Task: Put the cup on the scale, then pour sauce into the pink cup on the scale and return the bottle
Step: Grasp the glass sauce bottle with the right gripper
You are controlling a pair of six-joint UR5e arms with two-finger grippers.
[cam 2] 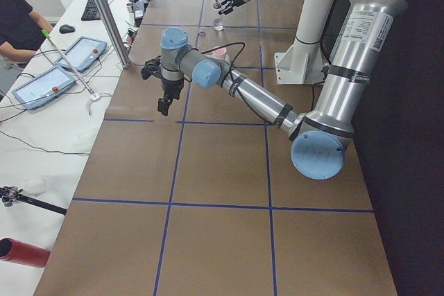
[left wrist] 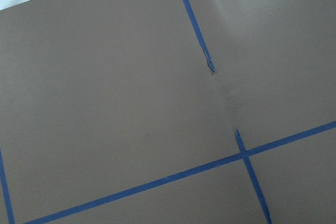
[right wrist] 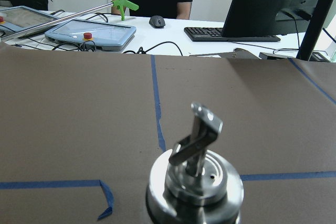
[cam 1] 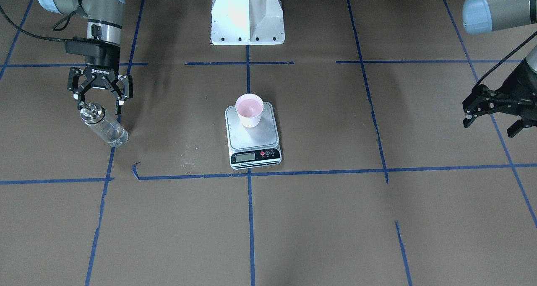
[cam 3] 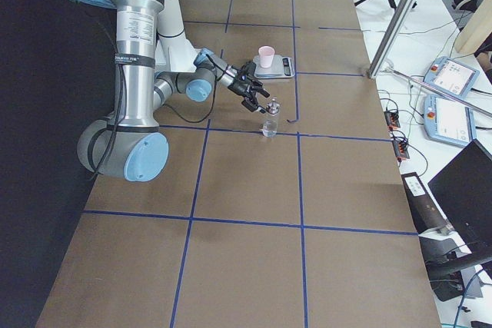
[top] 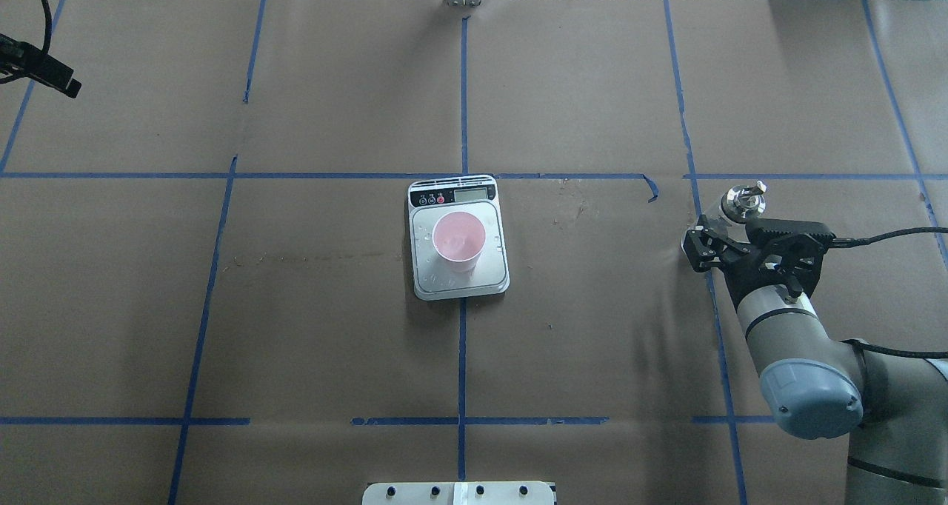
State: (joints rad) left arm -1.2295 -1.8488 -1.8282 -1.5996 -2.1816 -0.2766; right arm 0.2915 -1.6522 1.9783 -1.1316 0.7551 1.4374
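The pink cup (cam 1: 249, 110) stands upright on the silver plate of the scale (cam 1: 254, 145) at the table's middle; both also show from overhead, the cup (top: 459, 240) and the scale (top: 489, 275). The clear glass bottle (cam 1: 105, 124) with metal collar and spout stands on the table at my right side. My right gripper (cam 1: 100, 105) is open, just above and behind the bottle's top (right wrist: 195, 182), with no finger touching it. The sauce is not visible in the bottle. My left gripper (cam 1: 491, 124) is open and empty, far off at the other side.
The white robot base (cam 1: 247, 15) stands behind the scale. Blue tape lines cross the brown table cover. Operators' tablets, a keyboard and a monitor (right wrist: 273, 3) lie beyond the table's far edge.
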